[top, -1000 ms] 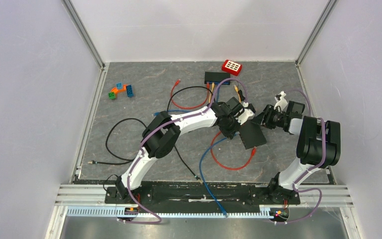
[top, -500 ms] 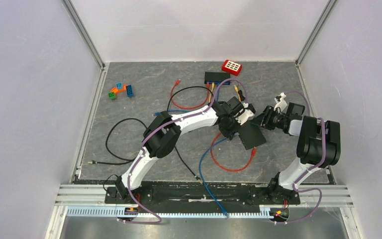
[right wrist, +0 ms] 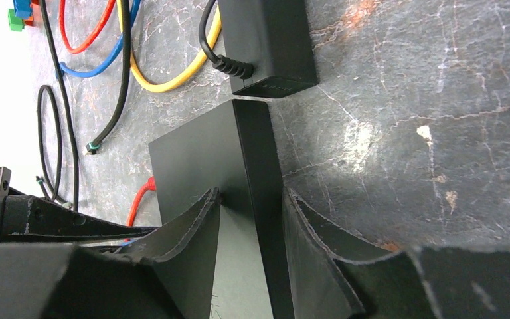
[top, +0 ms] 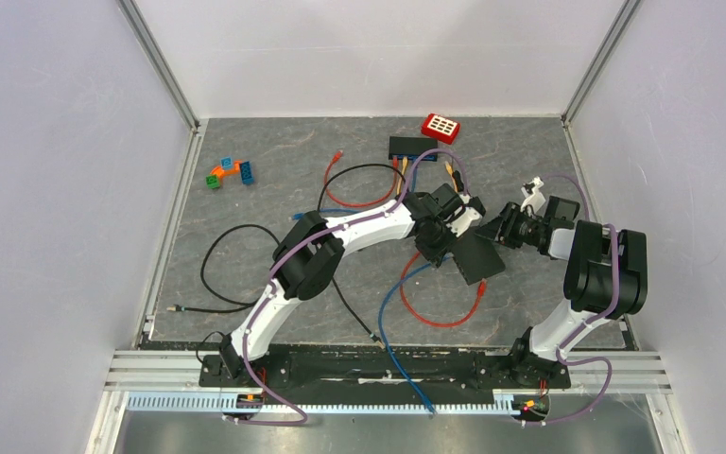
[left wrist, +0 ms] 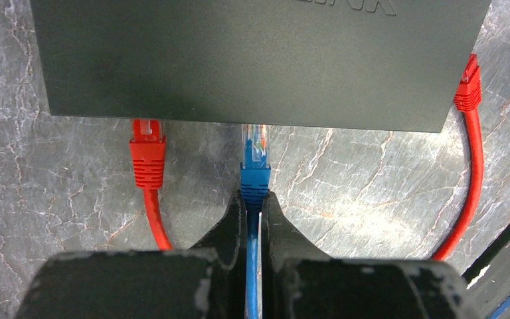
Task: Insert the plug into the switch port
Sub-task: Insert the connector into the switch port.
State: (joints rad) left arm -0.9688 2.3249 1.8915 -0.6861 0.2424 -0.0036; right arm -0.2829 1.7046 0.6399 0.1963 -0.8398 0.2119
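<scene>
The switch (left wrist: 259, 60) is a flat black box across the top of the left wrist view. My left gripper (left wrist: 254, 198) is shut on the blue cable just behind its blue plug (left wrist: 255, 156). The plug's clear tip reaches the switch's near edge, and the ports are hidden under that edge. A red plug (left wrist: 147, 153) meets the same edge to the left. My right gripper (right wrist: 249, 199) is shut on the switch (right wrist: 192, 159), one finger on its top and one on its underside. From above, both grippers meet at the switch (top: 480, 255), with the left gripper (top: 441, 248) and the right gripper (top: 503, 230).
A second red plug (left wrist: 468, 83) lies by the switch's right corner on a red cable loop (top: 440, 303). A smaller black box (top: 408, 146) with cables and a red device (top: 440, 127) sit at the back. Coloured bricks (top: 228, 173) lie far left, and a black cable (top: 236, 265) loops beside the left arm.
</scene>
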